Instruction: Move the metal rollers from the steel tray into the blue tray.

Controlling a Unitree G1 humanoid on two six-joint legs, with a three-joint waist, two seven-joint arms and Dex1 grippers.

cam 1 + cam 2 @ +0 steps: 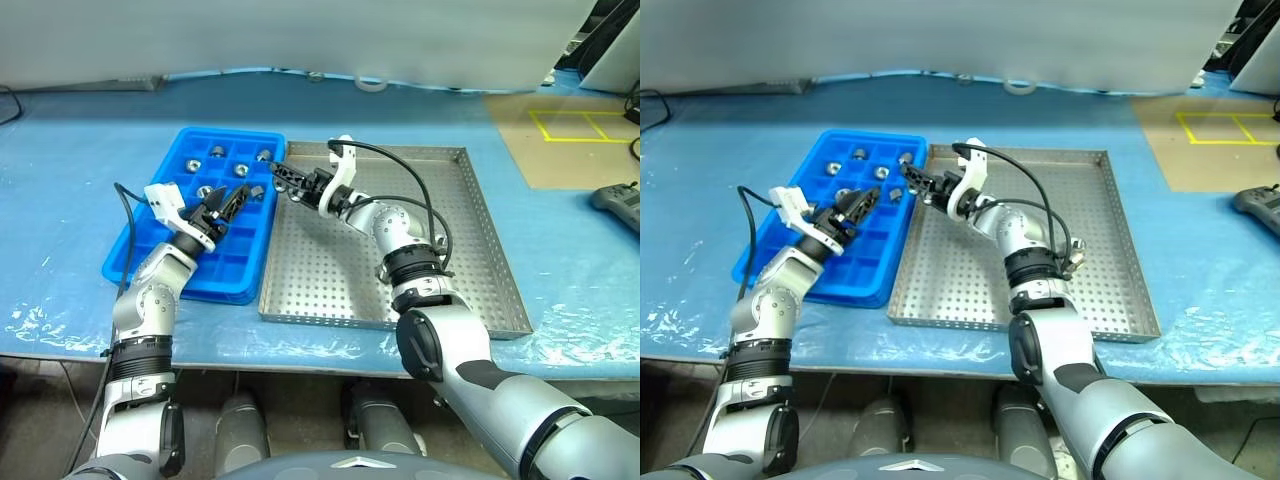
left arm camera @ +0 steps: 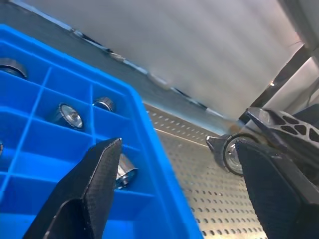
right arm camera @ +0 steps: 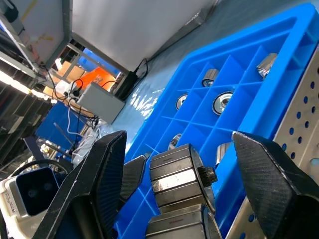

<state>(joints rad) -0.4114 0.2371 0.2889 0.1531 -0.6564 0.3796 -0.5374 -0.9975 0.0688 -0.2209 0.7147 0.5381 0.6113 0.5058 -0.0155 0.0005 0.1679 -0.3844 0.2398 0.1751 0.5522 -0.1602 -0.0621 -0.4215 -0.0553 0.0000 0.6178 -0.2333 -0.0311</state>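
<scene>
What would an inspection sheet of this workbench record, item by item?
Surface: blue film-covered table, wrinkled in front.
Job's things: shiny silver metal rollers sit in separate compartments of the bright blue plastic grid tray; the grey perforated steel tray beside it holds at least one more.
Clutter: black handheld controller, far right.
Grippers: left gripper over the blue tray, fingers open; right gripper where the trays meet, fingers open.
Cables: black cables loop along both forearms.
Surroundings: yellow tape marking on a brown board.

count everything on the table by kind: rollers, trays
metal rollers: at least 9 (6 in the blue tray, 2 at the right pincer, at least 1 in the steel tray)
trays: 2 (blue tray, steel tray)
total: at least 11
</scene>
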